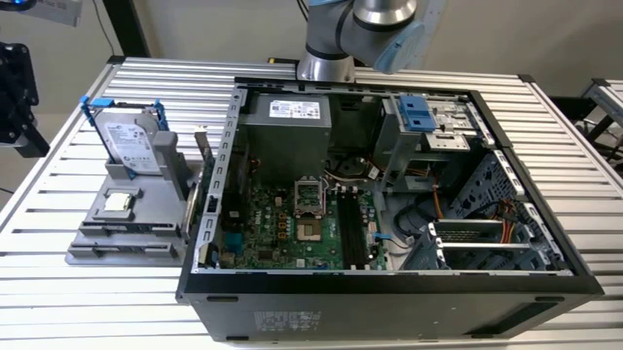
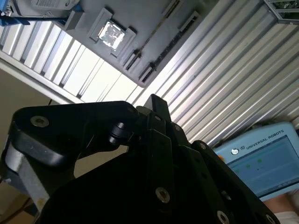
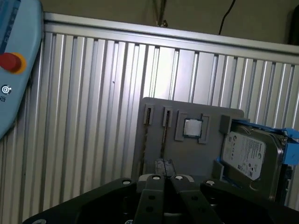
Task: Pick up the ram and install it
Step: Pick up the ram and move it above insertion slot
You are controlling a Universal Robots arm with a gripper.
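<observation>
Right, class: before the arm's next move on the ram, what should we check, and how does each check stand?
1. The ram stands on edge in the grey holder: ok.
2. The pincer is in line with that stick in the first wrist view: ok.
3. The ram is gripped: not yet.
4. The memory slots on the motherboard look empty: ok.
5. The case is open: ok.
6. The hard drive and processor sit apart from the ram: ok.

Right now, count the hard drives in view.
1. The hard drive stands upright in the grey holder, at the exterior view's left of the computer case; others may hide inside.
</observation>
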